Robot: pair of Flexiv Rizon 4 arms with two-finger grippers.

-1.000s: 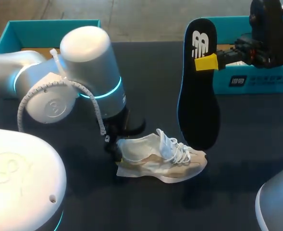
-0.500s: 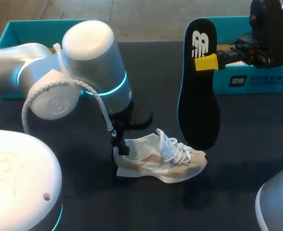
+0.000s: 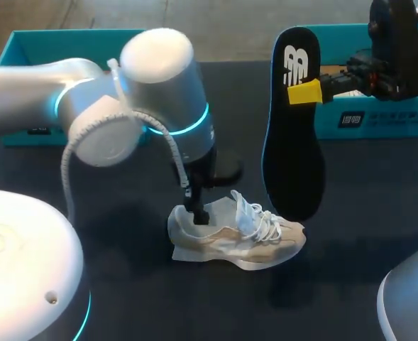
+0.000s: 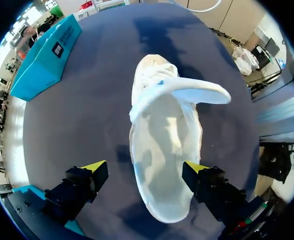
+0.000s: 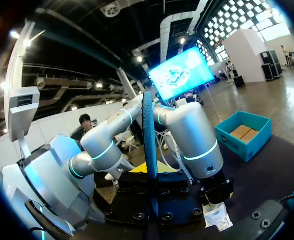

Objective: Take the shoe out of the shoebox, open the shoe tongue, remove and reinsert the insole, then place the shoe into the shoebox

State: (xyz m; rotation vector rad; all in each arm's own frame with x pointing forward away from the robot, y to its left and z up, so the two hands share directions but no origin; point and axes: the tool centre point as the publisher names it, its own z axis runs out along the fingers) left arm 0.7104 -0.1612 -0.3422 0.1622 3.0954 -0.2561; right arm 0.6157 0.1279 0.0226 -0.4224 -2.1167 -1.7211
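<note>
- The dark table carries two teal boxes, one at the far left and one at the far right.
- The left arm comes in over the table's middle.
- The black insole hangs upright, pinched near its upper end by the right gripper.
- The pale shoe rests on its sole on the table, outside both boxes.
- The left gripper hangs above the shoe's heel, fingers spread wide.

Your head view looks down on the desk from above and behind, taking in its middle. Your left wrist view hangs close over the shoe, facing straight down; the head view shares it. Your right wrist view looks level along the edge-on insole toward the left arm.
</note>
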